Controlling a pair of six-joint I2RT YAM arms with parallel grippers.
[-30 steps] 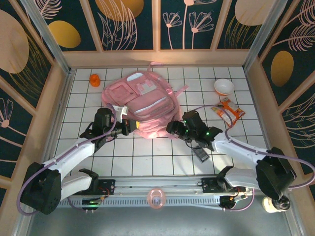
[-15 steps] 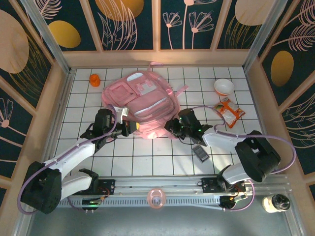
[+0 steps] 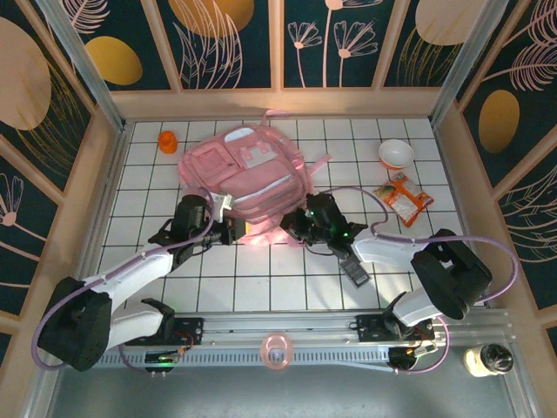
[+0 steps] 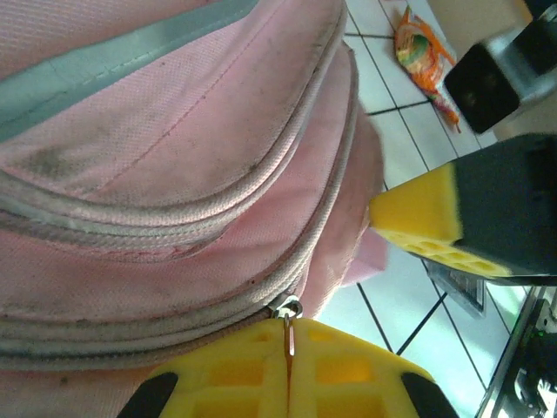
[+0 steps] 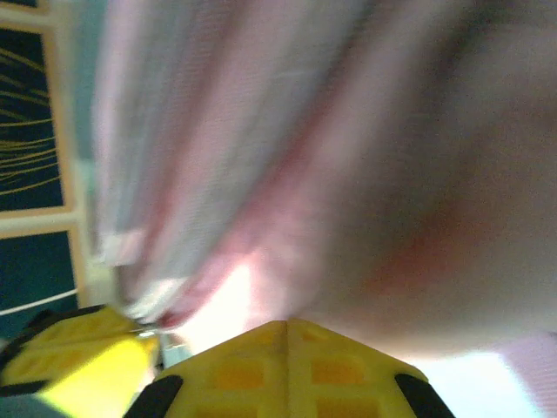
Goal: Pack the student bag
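The student bag point(image 3: 244, 174) is a big pink backpack lying on the white tiled table, and its pink fabric and zipper seams show close up in the left wrist view point(image 4: 174, 148). My left gripper point(image 3: 231, 229) sits at the bag's near left edge. Its yellow fingers point(image 4: 348, 374) are shut on the metal zipper pull point(image 4: 289, 324). My right gripper point(image 3: 292, 225) is at the bag's near right edge, seen from the left wrist as a yellow and black finger point(image 4: 435, 218). In the blurred right wrist view the gripper point(image 5: 287, 324) is shut with pink fabric point(image 5: 365, 174) folding into its tip.
An orange cup point(image 3: 167, 141) stands at the back left. A white bowl point(image 3: 396, 154) and an orange snack packet point(image 3: 403, 196) lie at the right. A dark flat device point(image 3: 355, 270) lies near my right arm. Wooden walls ring the table.
My right gripper has moved left along the bag's near edge. The bag has shifted slightly left. My left gripper has moved a little lower, still at the zipper.
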